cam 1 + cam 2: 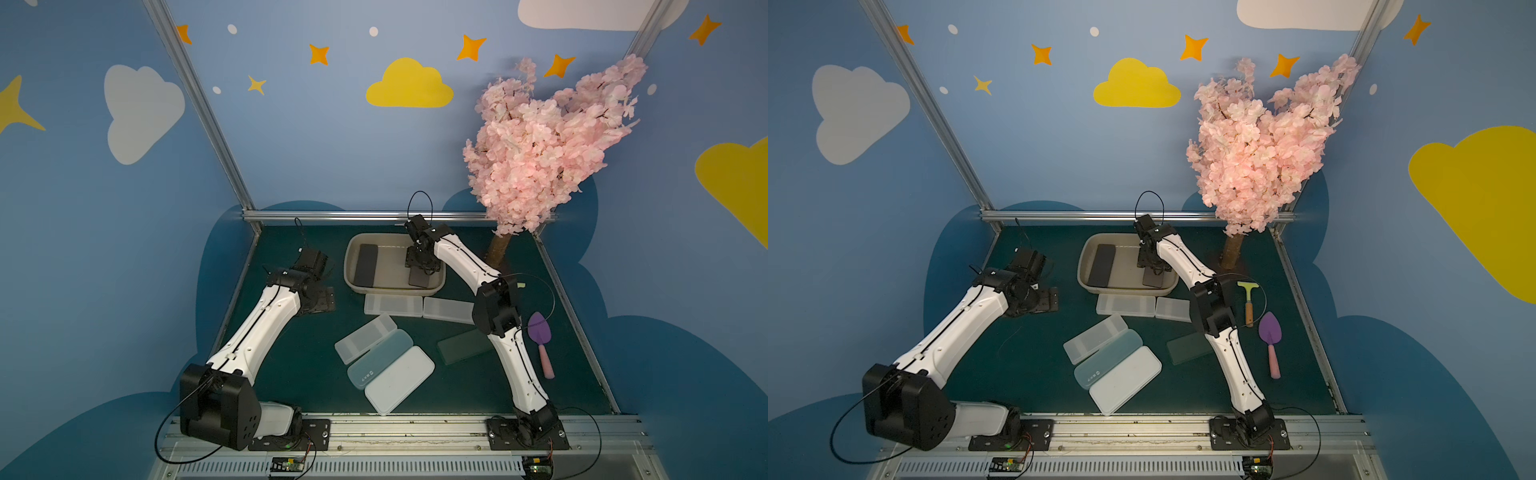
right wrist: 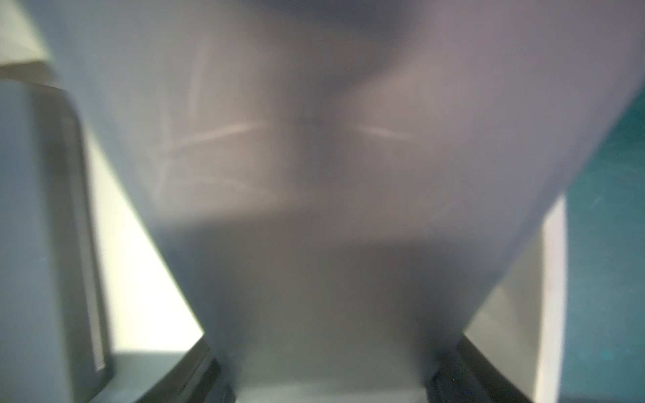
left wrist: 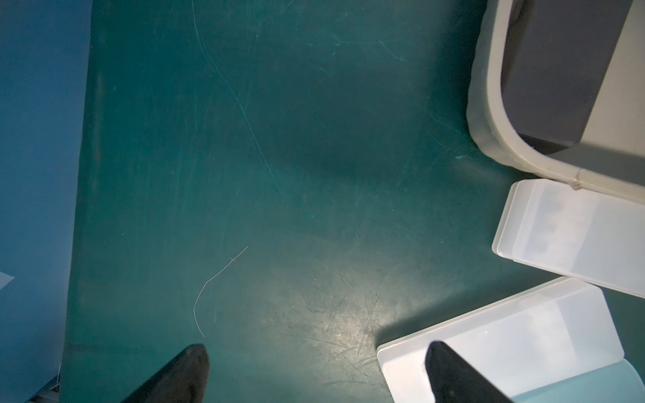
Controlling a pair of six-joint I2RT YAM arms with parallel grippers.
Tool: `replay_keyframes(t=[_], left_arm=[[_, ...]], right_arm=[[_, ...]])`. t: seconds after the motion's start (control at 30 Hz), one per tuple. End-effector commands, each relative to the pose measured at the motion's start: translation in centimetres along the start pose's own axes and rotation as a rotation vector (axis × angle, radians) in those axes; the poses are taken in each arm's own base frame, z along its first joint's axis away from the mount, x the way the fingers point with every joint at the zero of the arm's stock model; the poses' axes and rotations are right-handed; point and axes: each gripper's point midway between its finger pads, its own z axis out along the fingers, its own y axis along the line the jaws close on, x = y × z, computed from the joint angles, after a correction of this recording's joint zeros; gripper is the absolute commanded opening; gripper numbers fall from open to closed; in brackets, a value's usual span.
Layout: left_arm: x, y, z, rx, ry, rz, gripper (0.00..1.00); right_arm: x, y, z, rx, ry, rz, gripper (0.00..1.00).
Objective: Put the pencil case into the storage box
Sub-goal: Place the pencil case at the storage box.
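A: Which step is this?
B: Placing. The right gripper (image 1: 419, 269) clasps the dark pencil case (image 1: 419, 280) low inside the storage box (image 1: 348, 266), at its right end, near the desk's far edge.
A: Next?
B: Probably lower, let go, lift clear. The left gripper (image 3: 317, 349) gapes empty over bare desk.

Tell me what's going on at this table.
The right gripper is clamped on a dark pencil case and holds it inside the beige storage box, at its right side. A second dark case already lies at the box's left side. The left gripper hangs open over bare mat beside the box, holding nothing. Six more cases wait on the mat in front.
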Motion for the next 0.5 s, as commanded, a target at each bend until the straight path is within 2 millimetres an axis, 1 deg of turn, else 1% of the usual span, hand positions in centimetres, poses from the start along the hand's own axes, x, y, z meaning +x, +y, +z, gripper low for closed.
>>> replay_keyframes(t=[0.0,0.17,0.3,0.47], left_arm=[[-0.2,-0.1,0.3,0.004,0.007,0.003,1.00],[-0.1,-0.1,0.6,-0.002,0.013,0.007,1.00],[-0.2,0.0,0.6,-0.003,0.012,0.009,1.00],[-0.3,0.0,0.7,-0.006,0.014,0.009,1.00]], right_arm=[[0.5,-1.3,0.3,0.021,0.059,0.033,0.58],[1.4,-2.4,1.6,0.050,0.121,0.044,0.62],[1.6,-2.6,2.1,0.061,0.150,0.045,0.73],[1.6,-2.3,2.0,0.048,0.152,0.050,0.83]])
